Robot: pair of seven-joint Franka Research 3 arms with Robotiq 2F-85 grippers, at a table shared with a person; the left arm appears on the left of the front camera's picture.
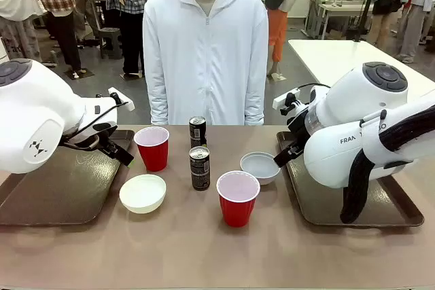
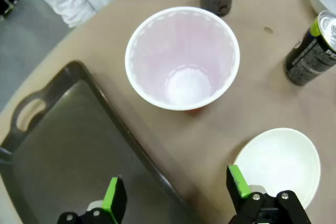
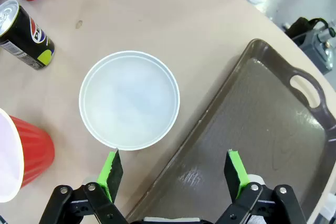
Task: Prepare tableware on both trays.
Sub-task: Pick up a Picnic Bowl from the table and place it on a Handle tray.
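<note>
Left tool (image 2: 176, 192) spread wide, empty, over the right rim of the left tray (image 2: 58, 145) with a red cup (image 2: 182, 59) just beyond. Right tool (image 3: 173, 170) equally spread, empty, over the left rim of the right tray (image 3: 262, 124) — grey-white bowl (image 3: 129, 99) just beside one finger. Cream bowl (image 1: 143, 193), near can (image 1: 199, 168), far can (image 1: 197, 131) and second cup (image 1: 238, 198) stand on the counter (image 1: 204, 249) between the trays

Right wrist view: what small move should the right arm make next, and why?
Probably shift the right gripper sideways until the bowl has its rim between the jaws, ready to close. The jaws are open and empty: one pad is just outside the bowl's rim, the other over the bare tray. The bowl sits on the table beside the tray.
</note>
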